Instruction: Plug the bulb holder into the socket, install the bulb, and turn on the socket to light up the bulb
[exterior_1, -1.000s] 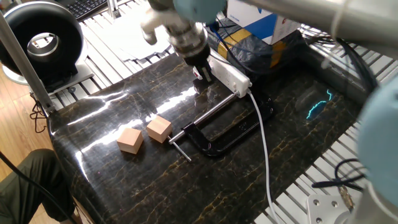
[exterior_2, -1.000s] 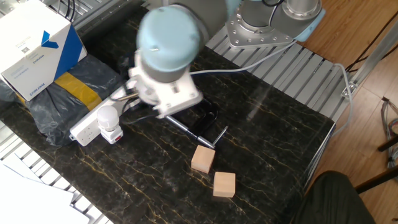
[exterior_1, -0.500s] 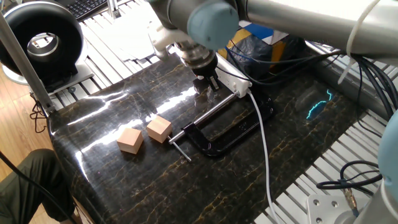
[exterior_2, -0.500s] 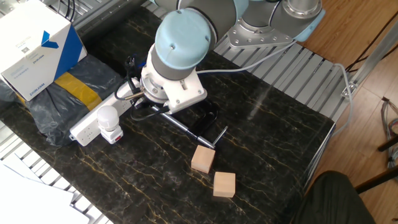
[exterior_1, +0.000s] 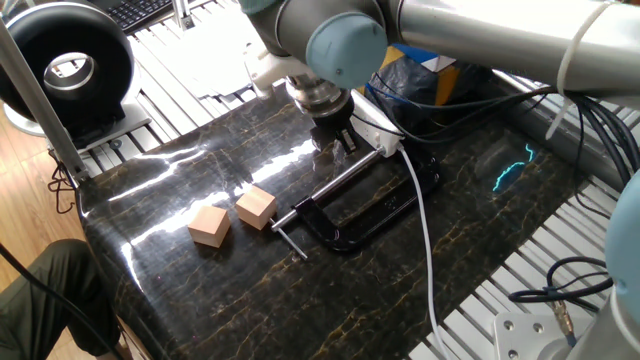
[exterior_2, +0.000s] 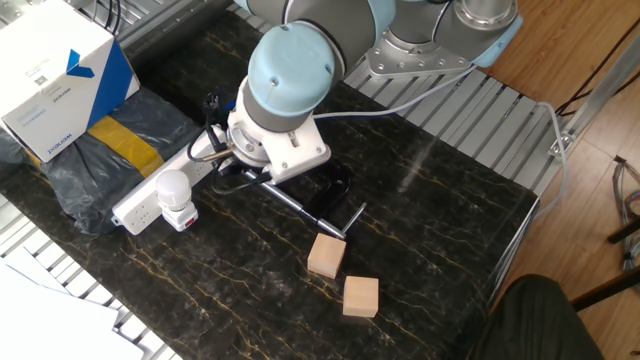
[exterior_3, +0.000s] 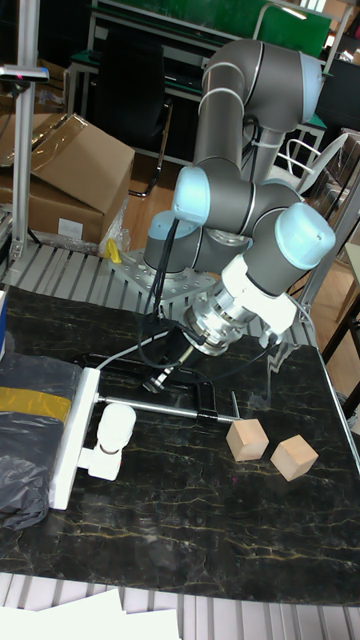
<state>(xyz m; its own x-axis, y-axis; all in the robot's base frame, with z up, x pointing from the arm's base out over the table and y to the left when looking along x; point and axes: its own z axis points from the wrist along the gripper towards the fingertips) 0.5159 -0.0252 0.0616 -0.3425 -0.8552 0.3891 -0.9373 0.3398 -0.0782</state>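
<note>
1. Socket, a long white plastic power strip (exterior_3: 72, 432), lies on the dark marble counter (exterior_3: 200, 520), bulb holder and white globe bulb (exterior_3: 112, 425) already plugged in.
2. Claw (exterior_1: 341, 138) hovers at the strip's cable end, toward 1 o'clock of the bulb in the tall view.
3. Claw state: closed.

A small white globe-shaped bulb (exterior_2: 173, 185) sits in a white cube-shaped holder (exterior_2: 181, 213) plugged into the long white power strip (exterior_2: 160, 196). Two tan wooden cubes (exterior_2: 326, 255) rest apart on the dark marble counter (exterior_2: 430, 210).
</note>
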